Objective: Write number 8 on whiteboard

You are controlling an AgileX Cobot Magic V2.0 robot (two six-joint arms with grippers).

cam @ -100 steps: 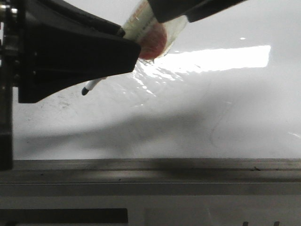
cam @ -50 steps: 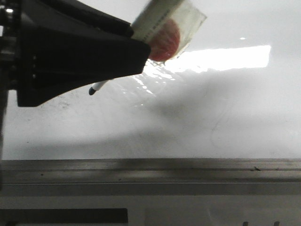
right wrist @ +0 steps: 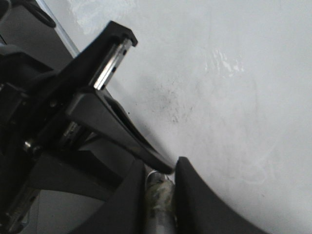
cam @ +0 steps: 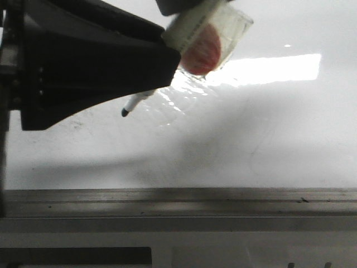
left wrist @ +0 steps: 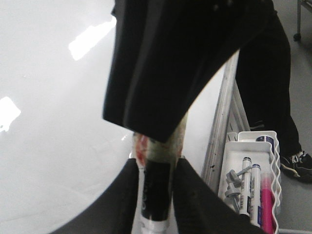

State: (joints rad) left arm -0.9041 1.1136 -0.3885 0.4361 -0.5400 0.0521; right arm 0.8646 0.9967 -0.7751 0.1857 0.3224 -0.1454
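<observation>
Two grippers shared one marker (cam: 136, 104). Near frame edge (cam: 178, 204) ran along whiteboard (cam: 279, 134); board rigid, glossy, slippery under tip, likely needing only light pressure. Marker light, stiff, smooth; best held mid-barrel. Left gripper (left wrist: 155, 187) reached low across board, fingers (left wrist: 127, 195) pinching dark barrel. Tip pointed down-left, close over board; contact unclear. Right gripper (right wrist: 158, 183) came from above, fingers pressed on marker's wrapped upper end (cam: 207, 39). No number 8 visible; only faint grey smudges. Spare markers lay in tray (left wrist: 253, 187) beside board.
</observation>
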